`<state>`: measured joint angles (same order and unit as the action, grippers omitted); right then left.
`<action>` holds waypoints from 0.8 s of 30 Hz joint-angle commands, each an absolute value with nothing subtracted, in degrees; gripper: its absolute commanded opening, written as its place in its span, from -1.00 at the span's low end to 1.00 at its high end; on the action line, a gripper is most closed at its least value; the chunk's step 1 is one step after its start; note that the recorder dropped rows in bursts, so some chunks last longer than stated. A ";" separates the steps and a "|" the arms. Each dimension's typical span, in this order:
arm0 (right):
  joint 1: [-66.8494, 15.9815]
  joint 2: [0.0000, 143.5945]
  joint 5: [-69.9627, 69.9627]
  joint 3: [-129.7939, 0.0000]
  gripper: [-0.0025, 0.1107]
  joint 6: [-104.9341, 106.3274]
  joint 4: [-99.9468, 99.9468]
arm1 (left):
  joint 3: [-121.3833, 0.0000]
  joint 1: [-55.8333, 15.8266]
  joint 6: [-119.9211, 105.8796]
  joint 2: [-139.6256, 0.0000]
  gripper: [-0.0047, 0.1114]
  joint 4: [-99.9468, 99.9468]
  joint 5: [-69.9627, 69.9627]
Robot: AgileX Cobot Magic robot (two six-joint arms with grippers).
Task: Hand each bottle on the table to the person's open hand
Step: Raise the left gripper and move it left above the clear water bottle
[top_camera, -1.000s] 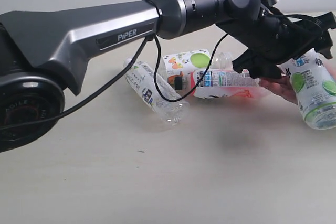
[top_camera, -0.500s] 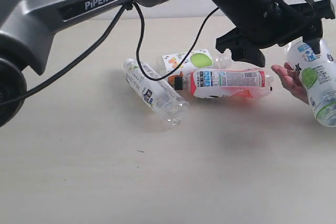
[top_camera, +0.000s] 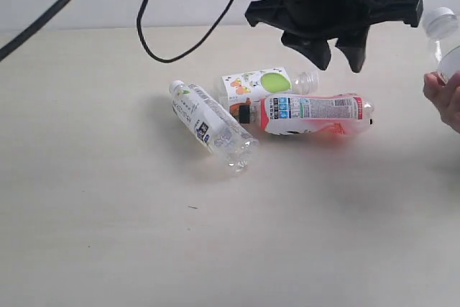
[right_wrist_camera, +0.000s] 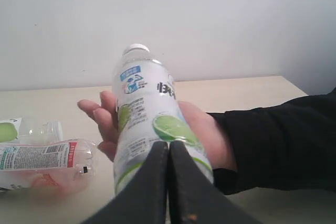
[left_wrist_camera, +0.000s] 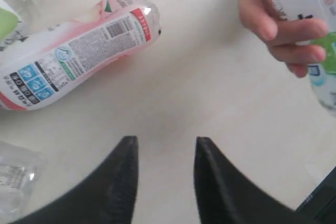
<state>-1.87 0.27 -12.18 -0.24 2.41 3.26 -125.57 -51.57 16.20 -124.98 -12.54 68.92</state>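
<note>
Right wrist view: green-apple bottle (right_wrist_camera: 142,103) stood in the person's open hand (right_wrist_camera: 207,135), which curled round it; right gripper (right_wrist_camera: 168,148) was pinched closed on nothing; left gripper (top_camera: 338,62) hung spread, empty, near the pink-red bottle (top_camera: 313,111) lying on the table (top_camera: 108,235); best taken mid-label, clear of the fruit-print bottle (top_camera: 259,84) beside; it seemingly held pinkish liquid.

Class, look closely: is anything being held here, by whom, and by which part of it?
The person's hand holds the green-apple bottle, wrapped around its labelled middle. The left pincer is open and empty; the right pincer is shut on nothing.
</note>
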 commanded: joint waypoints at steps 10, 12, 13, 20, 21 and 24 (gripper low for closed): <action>-1.42 0.00 -11.53 0.00 -0.96 2.90 2.98 | -119.01 -51.41 12.97 -115.52 -0.92 -7.38 69.96; -1.42 0.00 -11.53 0.00 -0.96 2.90 2.98 | -116.46 -51.41 12.65 -113.79 -0.92 -6.17 69.96; -1.42 0.00 -11.53 0.00 -0.96 2.90 2.98 | -115.02 -51.41 12.65 -112.53 -0.92 -5.36 69.96; -1.42 0.00 -11.53 0.00 -0.96 2.90 2.98 | -104.52 -51.41 12.65 -105.10 -0.92 0.71 69.96; -1.42 0.00 -11.53 0.00 -0.96 2.90 2.98 | -102.96 -51.41 12.65 -104.18 -0.92 1.66 69.96; -1.42 0.00 -11.53 0.00 -0.96 2.90 2.98 | -98.76 -51.41 13.03 -101.16 -0.92 4.54 69.58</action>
